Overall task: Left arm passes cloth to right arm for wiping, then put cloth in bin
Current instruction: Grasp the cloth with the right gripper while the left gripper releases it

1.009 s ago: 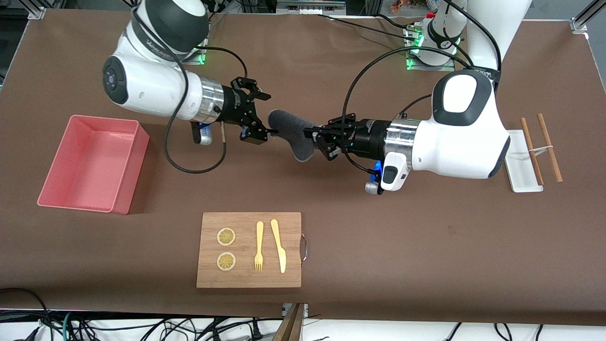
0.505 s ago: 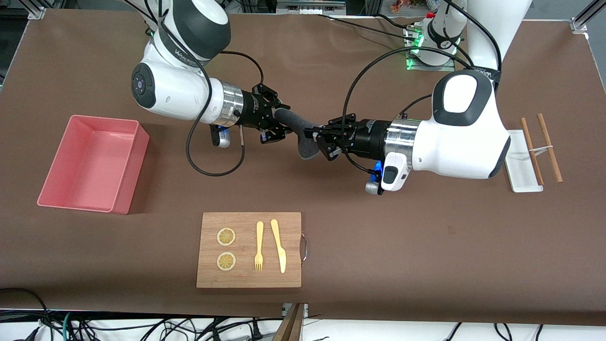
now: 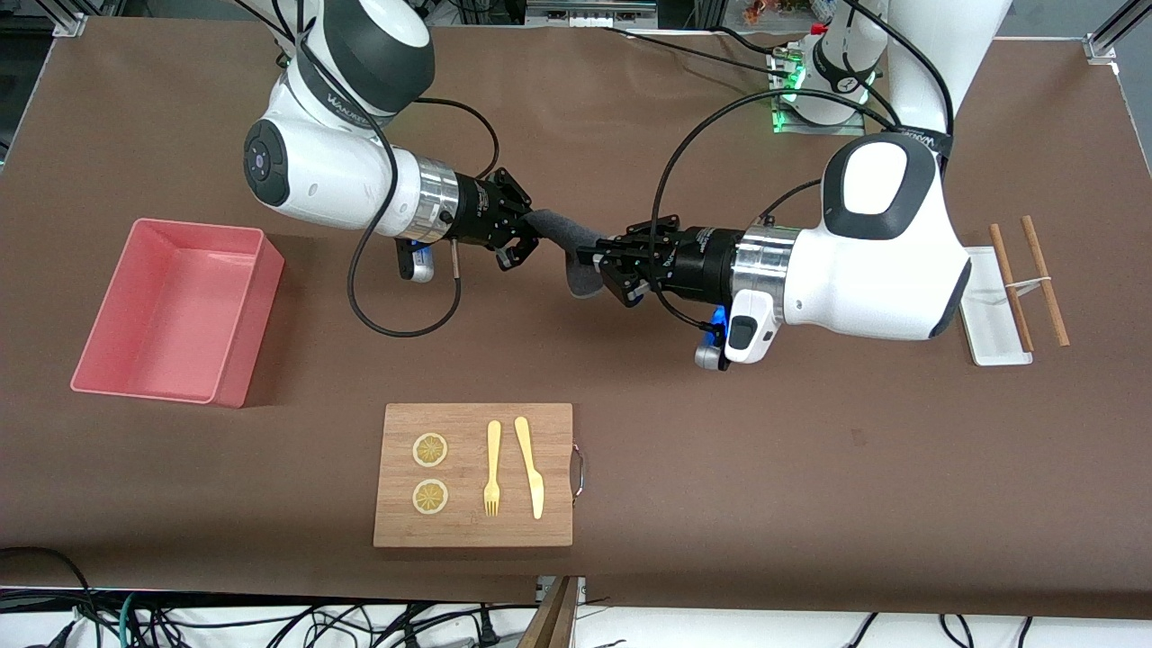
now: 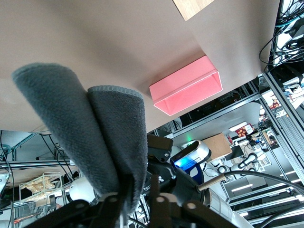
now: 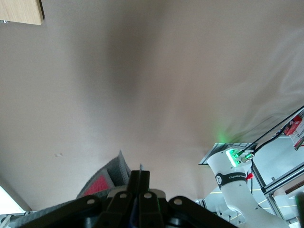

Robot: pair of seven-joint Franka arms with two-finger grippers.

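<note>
Two white robot arms meet in mid-air above the middle of a table point(image 3: 810, 468) covered in smooth brown sheeting, with a small cloth point(image 3: 576, 256) strung between them. The cloth is dark grey, fuzzy and floppy, folded into two soft lobes that droop from the grippers over bare table. The right gripper point(image 3: 525, 241) has its two black fingers pressed together on one end of the cloth; in the right wrist view the fingers point(image 5: 140, 183) sit flat against each other with grey fabric bunched beside them. The left gripper point(image 3: 605, 268) is at the cloth's other end, and the left wrist view shows the folded fabric point(image 4: 95, 137) running down into its fingers, though I cannot tell how firmly they pinch it. The bin point(image 3: 175, 310), a salmon-pink rectangular plastic tub with plain smooth walls, sits on the table toward the right arm's end, well apart from the cloth. A rectangular wooden cutting board point(image 3: 472, 474) lies nearer the front camera, carrying two round lemon slices point(image 3: 430, 472), a pale yellow fork point(image 3: 492, 468) and a matching knife point(image 3: 529, 466). Toward the left arm's end is a flat white tray point(image 3: 990, 328) with two thin brown sticks point(image 3: 1026, 283) along one side of it.
</note>
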